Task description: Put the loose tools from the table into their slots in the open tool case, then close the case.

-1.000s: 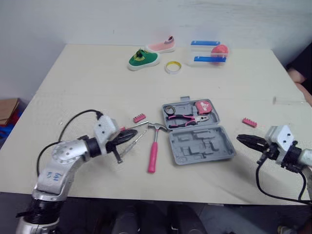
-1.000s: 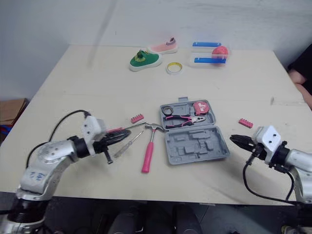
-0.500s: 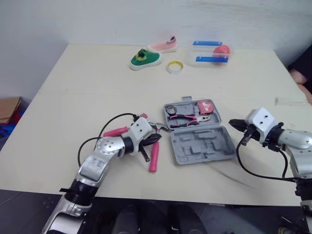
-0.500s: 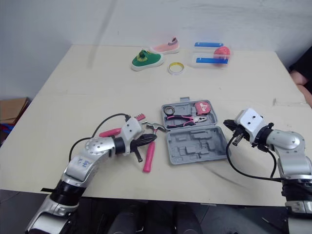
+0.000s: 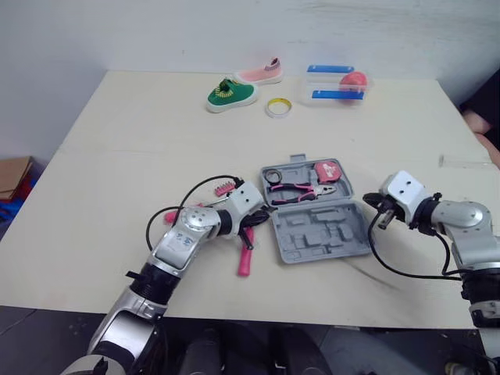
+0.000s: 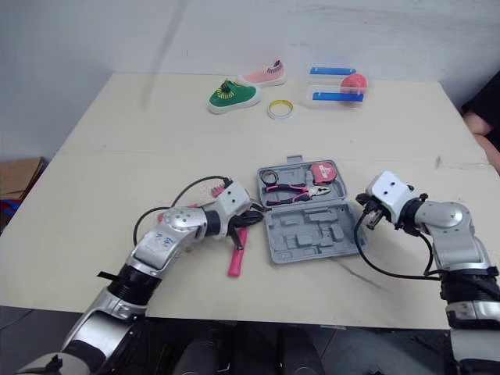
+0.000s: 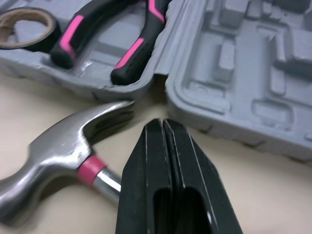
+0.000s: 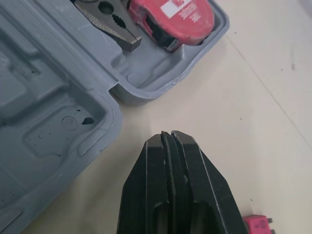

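Observation:
The grey tool case [image 5: 322,226] lies open mid-table. Its far half holds pink-handled pliers [image 5: 297,187], a black tape roll [image 7: 22,22] and a red tape measure [image 5: 326,169]; the near half's slots are bare. A pink-handled hammer [image 5: 245,258] lies left of the case, its steel head [image 7: 63,151] right beside my left gripper [image 5: 256,221], which is shut and holds nothing. A pink-handled screwdriver [image 5: 168,215] lies partly hidden behind that arm, and a pink bit holder [image 5: 225,187] is just beyond it. My right gripper [image 5: 369,205] is shut, empty, at the case's right edge, with a second pink bit holder [image 8: 256,225] close by.
At the table's far side sit a green shoe [image 5: 230,94], a pink shoe [image 5: 262,72], a yellow tape ring [image 5: 276,107] and a clear box [image 5: 334,84] with a pink ball [image 5: 353,79]. A person's hand [image 5: 476,121] is at the right edge.
My left gripper has moved right, from the screwdrivers to the hammer head beside the case. My right gripper has swung left and further in, up to the case's right edge.

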Action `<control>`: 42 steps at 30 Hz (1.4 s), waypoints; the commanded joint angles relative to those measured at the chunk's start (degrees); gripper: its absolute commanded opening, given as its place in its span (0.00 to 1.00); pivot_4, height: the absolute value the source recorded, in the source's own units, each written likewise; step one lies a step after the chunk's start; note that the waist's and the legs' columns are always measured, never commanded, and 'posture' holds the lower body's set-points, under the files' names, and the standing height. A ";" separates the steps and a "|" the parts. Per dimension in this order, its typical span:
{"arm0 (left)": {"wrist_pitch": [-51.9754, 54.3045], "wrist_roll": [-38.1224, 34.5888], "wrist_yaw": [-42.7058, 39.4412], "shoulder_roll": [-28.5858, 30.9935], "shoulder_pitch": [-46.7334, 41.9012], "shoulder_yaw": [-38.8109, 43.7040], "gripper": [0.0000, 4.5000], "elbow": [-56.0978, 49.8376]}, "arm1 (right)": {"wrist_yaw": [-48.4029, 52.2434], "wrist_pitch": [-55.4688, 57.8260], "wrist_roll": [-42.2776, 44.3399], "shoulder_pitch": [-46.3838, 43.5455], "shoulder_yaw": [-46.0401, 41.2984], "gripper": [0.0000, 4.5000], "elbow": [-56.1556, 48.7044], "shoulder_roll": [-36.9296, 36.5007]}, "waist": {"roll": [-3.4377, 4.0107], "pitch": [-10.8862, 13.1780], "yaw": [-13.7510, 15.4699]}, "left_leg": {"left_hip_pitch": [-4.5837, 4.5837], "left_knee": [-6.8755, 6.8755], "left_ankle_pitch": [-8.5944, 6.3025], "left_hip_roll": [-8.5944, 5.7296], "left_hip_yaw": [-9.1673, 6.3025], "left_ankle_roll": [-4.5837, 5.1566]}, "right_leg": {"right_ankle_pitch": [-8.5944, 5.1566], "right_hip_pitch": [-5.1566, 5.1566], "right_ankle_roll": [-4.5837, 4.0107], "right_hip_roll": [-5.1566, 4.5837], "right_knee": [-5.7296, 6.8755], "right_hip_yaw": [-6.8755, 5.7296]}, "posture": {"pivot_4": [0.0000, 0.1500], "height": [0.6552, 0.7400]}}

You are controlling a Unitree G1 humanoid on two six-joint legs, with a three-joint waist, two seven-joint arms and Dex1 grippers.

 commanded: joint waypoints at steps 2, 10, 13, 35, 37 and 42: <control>-0.23 1.80 0.63 -1.39 -1.88 -0.33 0.00 1.89 | -0.33 -2.74 -1.73 -3.69 0.97 0.01 5.48 0.52 | 0.00 0.00 0.00 | 0.01 0.02 0.00 -0.02 0.01 0.01 | 0.00 0.00 0.00 -0.01 0.02 0.01 | 1.00 1.00; -0.42 3.19 1.99 -4.55 -5.00 0.60 0.00 7.25 | 2.90 -8.16 -2.29 -7.78 2.92 0.01 13.29 2.36 | 0.00 0.00 -0.01 | 0.02 0.04 0.02 -0.03 0.03 0.00 | 0.00 0.00 0.01 -0.02 0.04 0.03 | 1.00 1.00; -0.64 3.67 1.90 -5.04 -5.17 0.51 0.00 8.01 | 4.80 -9.11 -2.08 -8.13 3.09 0.01 14.37 2.36 | 0.00 0.00 0.03 | 0.02 0.04 0.02 -0.02 0.03 -0.02 | 0.00 0.00 0.01 -0.01 0.04 0.02 | 1.00 1.00; -2.07 1.78 -15.42 -2.79 -2.03 -5.57 0.00 0.14 | 18.80 -1.29 11.28 16.00 -6.16 0.01 -11.88 -4.35 | 0.00 0.00 1.38 | 0.04 0.04 0.01 -0.02 0.02 -0.03 | -0.01 0.05 0.03 -0.02 -0.01 0.03 | 1.00 1.00; -1.74 1.40 -16.41 -2.26 -1.74 -5.42 0.00 -0.84 | 19.00 0.56 12.54 18.85 -7.04 0.01 -15.30 -4.92 | 0.00 0.00 1.42 | 0.04 0.03 -0.01 -0.02 0.00 0.00 | -0.01 0.05 0.02 -0.02 -0.02 0.02 | 1.00 1.00; -0.52 1.13 -20.12 1.06 -1.04 -5.86 0.00 -3.94 | 18.85 6.02 16.77 25.94 -9.40 0.01 -25.26 -4.98 | 0.00 0.00 1.20 | 0.02 -0.02 -0.02 0.00 -0.03 0.02 | -0.02 0.04 0.01 0.00 -0.06 0.01 | 1.00 1.00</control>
